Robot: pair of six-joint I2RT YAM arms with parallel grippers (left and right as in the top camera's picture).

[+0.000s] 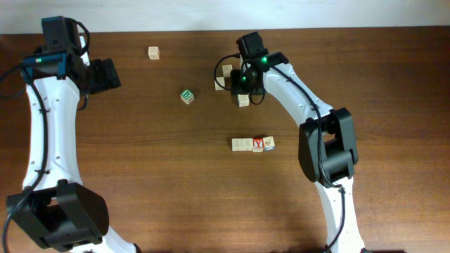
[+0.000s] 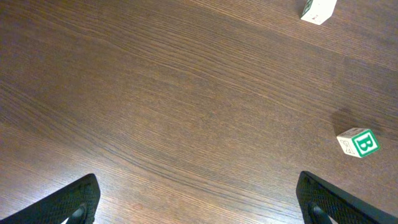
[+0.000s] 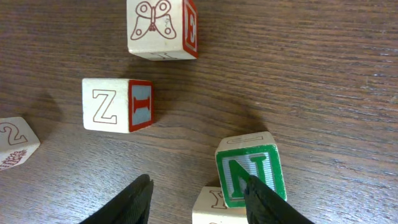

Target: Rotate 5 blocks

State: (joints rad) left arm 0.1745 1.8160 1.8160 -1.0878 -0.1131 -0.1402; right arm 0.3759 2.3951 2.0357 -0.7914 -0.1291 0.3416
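A row of pale blocks [image 1: 242, 144] lies mid-table, ending in one with a red Y face [image 1: 258, 144] and one with blue markings [image 1: 269, 143]. My right gripper [image 1: 242, 88] hovers farther back over another cluster. In the right wrist view it [image 3: 196, 202] is open. A pale lettered block [image 3: 217, 208] lies partly between its fingers, and the green N cube [image 3: 250, 174] sits behind the right finger [image 3: 267, 202]. A Z block [image 3: 118, 104] and a butterfly block [image 3: 160, 28] lie beyond. My left gripper [image 1: 111, 74] [image 2: 202, 208] is wide open over bare wood.
The green B cube [image 1: 186, 96] [image 2: 359, 142] stands alone left of the cluster. A single pale block [image 1: 153, 53] [image 2: 318, 9] sits near the far edge. A block marked 2 [image 3: 15, 143] lies at the left edge of the right wrist view.
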